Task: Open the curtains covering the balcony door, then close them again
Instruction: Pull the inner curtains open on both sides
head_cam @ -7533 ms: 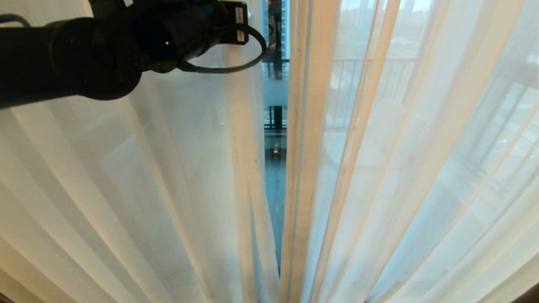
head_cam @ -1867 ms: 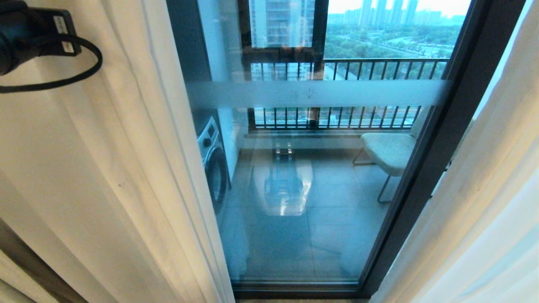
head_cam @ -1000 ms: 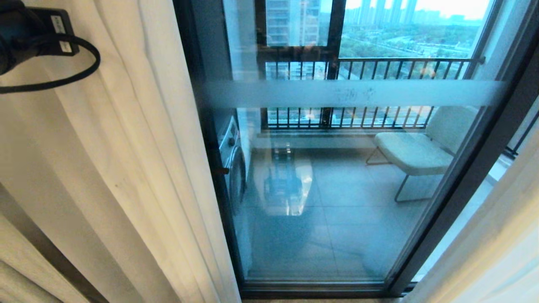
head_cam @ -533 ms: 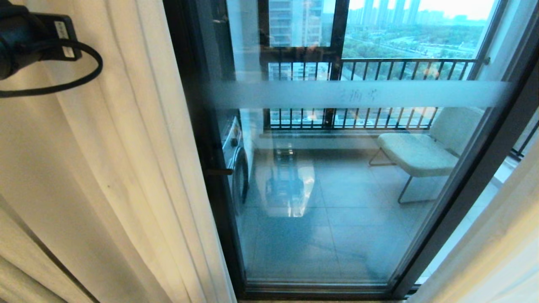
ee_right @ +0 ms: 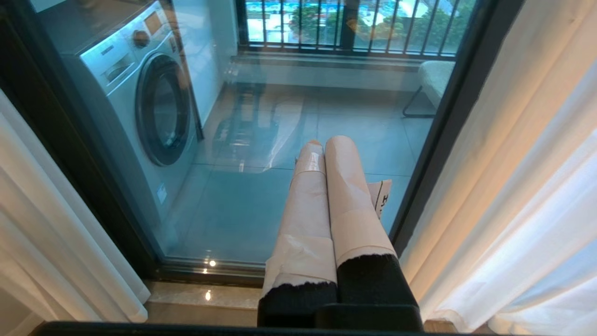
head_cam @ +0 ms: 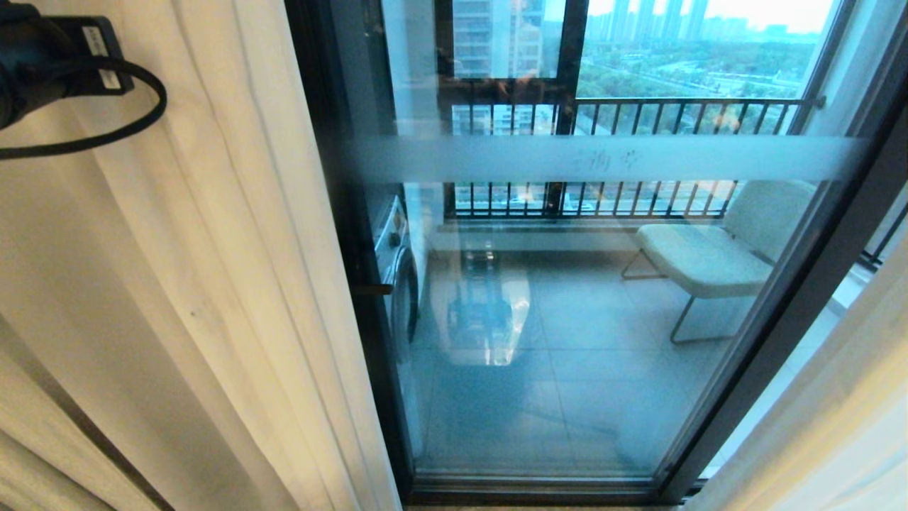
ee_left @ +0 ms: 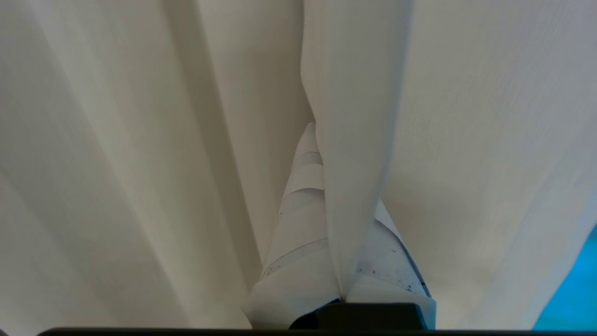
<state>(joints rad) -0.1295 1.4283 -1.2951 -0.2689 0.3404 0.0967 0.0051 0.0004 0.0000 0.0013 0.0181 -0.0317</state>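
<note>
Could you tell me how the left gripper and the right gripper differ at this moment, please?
The left gripper is shut on a fold of the curtains; the right gripper is shut on nothing. The left sits buried in fabric; the right hangs clear, pointing at the balcony door. Both have tape-wrapped fingers.

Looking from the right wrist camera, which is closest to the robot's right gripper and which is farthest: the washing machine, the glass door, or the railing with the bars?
From the right gripper, which is shut and empty:
1. The balcony door, its glass right ahead of the fingertips.
2. The washing machine, behind the glass, off to one side.
3. The railing, at the balcony's far edge.
</note>
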